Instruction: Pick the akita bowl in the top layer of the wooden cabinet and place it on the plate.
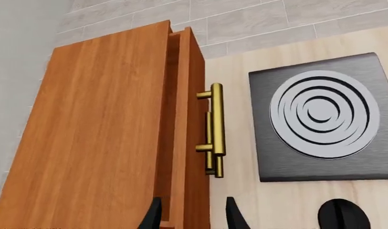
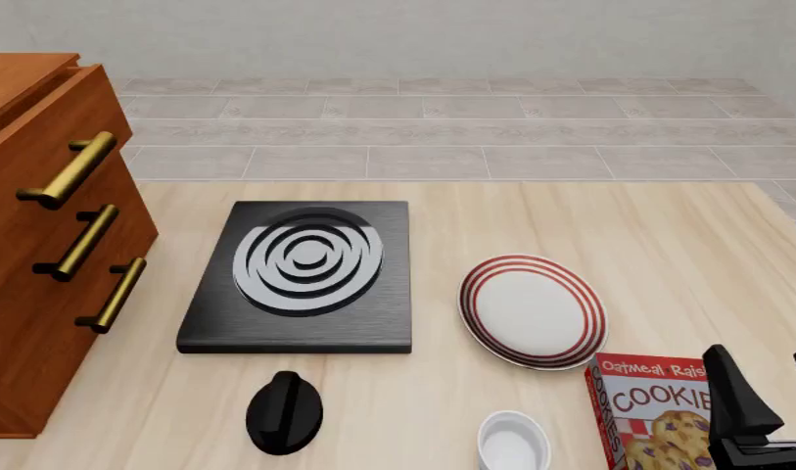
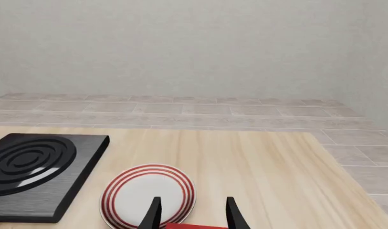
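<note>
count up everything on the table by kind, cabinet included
wooden cabinet: 1
brass drawer handles: 3
black stove slab: 1
red-striped plate: 1
white ramekin: 1
cookie box: 1
black knob: 1
total: 9
No akita bowl shows in any view.

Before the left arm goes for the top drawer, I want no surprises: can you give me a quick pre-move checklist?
1. Left gripper open: ok, fingers apart.
2. Lined up with the top layer: ok, straddling its front edge.
3. Brass handle unobstructed: ok.
4. Top layer pulled out: not ok, only slightly ajar.
5. Akita bowl visible: cannot tell, nothing of the drawer's inside shows.
6. Plate free for the bowl: ok, bare.
</note>
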Controlling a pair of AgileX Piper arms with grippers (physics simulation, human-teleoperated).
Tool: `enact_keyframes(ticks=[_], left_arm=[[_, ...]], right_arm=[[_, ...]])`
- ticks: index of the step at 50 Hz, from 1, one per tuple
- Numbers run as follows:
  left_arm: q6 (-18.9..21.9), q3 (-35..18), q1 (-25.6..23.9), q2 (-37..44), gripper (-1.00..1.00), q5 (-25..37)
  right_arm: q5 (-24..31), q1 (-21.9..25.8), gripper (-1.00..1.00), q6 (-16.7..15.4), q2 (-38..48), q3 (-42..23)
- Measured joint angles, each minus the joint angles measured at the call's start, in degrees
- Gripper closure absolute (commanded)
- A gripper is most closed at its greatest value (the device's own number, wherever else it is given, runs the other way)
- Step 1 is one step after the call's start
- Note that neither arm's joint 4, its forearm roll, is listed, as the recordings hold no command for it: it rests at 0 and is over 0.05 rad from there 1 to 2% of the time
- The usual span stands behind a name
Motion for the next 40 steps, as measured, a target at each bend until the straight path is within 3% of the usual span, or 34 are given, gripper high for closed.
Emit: enact_keyframes(ticks=[16, 40], left_arm=[[2.3, 2.1, 1.4, -0.1, -1.0, -1.4], [1.3, 7.4, 1.1, -1.4, -1.0, -3.5]], right_arm=[[0.2, -0.1, -1.0, -0.1, -0.1, 0.0], [-0.1, -0.2, -1.0, -0.1, 0.2, 0.0]])
